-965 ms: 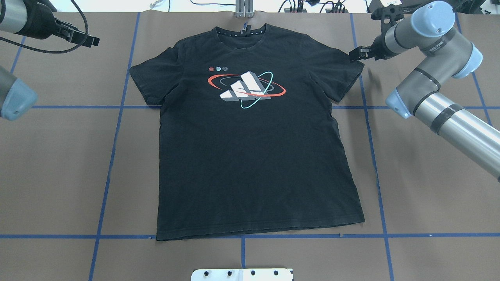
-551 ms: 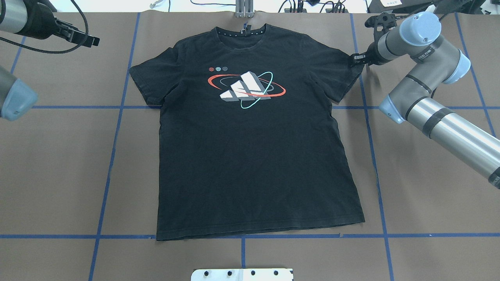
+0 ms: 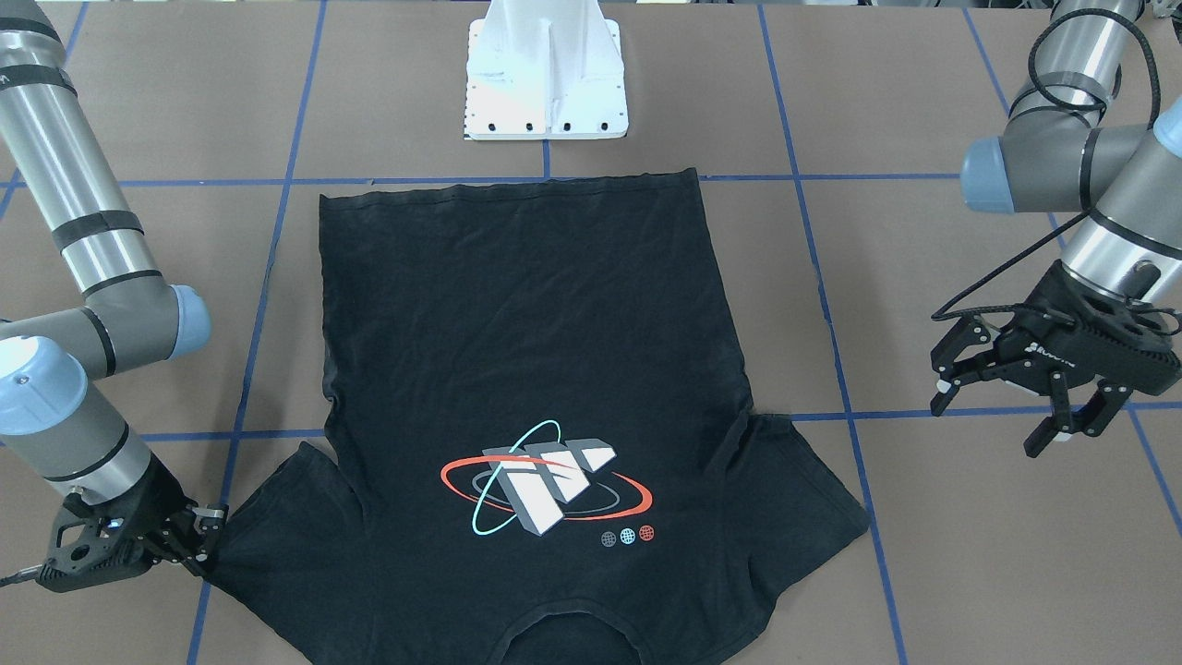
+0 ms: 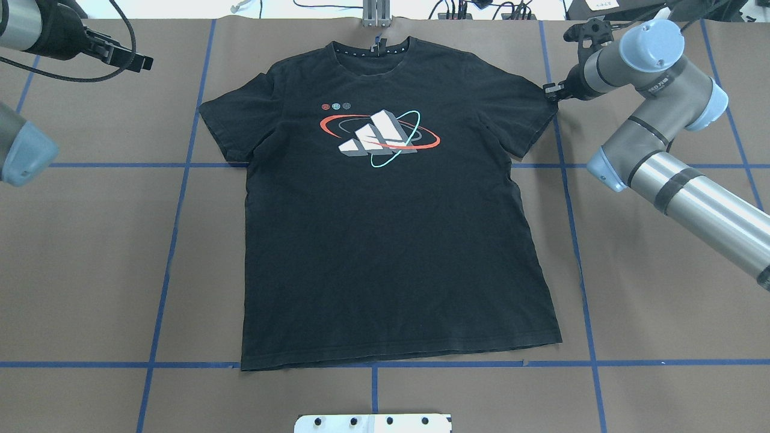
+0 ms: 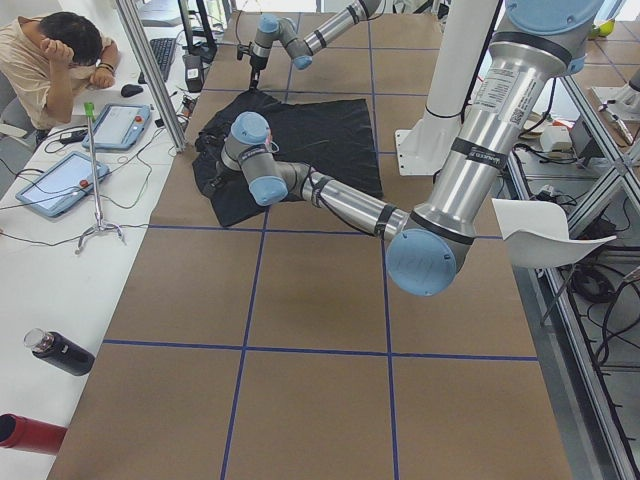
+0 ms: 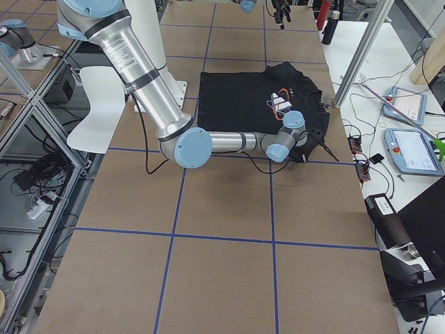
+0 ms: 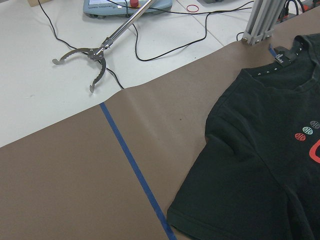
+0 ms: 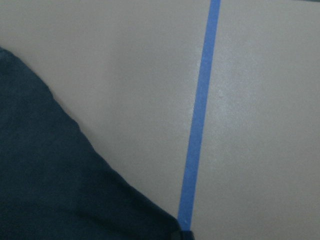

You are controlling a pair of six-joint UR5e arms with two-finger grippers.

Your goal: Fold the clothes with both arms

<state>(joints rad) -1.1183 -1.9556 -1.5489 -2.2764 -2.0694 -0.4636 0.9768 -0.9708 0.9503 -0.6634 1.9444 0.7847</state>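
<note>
1. Locating the black short-sleeved cotton T-shirt (image 4: 385,252): lying flat and print side up in the middle of the brown paper-covered table (image 4: 90,252), with the hem nearest the white fixed pedestal base (image 3: 545,65) and the collar pointing away from it.
2. Finding no fold made yet: seeing both sleeves spread outward and the body showing at full length, and so judging the task to be standing at its very start.
3. Finding the black two-finger right gripper (image 4: 550,90) sitting low at the table and touching the outer corner of the sleeve on the robot's right (image 4: 529,111). Seeing the cloth drawn to a small point there in the front-facing view, and so judging the jaws to be clenched on the fabric.
4. Finding the black two-finger left gripper (image 3: 993,420) hanging above bare table, well apart from the sleeve on the robot's left (image 4: 225,126), with jaws spread wide and holding nothing.
5. Judging what is left: securing a hold on the other side of the T-shirt, bringing both sleeves and sides over the body, then doubling the length. Seeing none of these steps as done.
6. Counting one T-shirt with two sleeves, two silver-grey jointed arms (image 4: 692,192) with light-blue joint caps, two grippers and one pedestal base.
</note>
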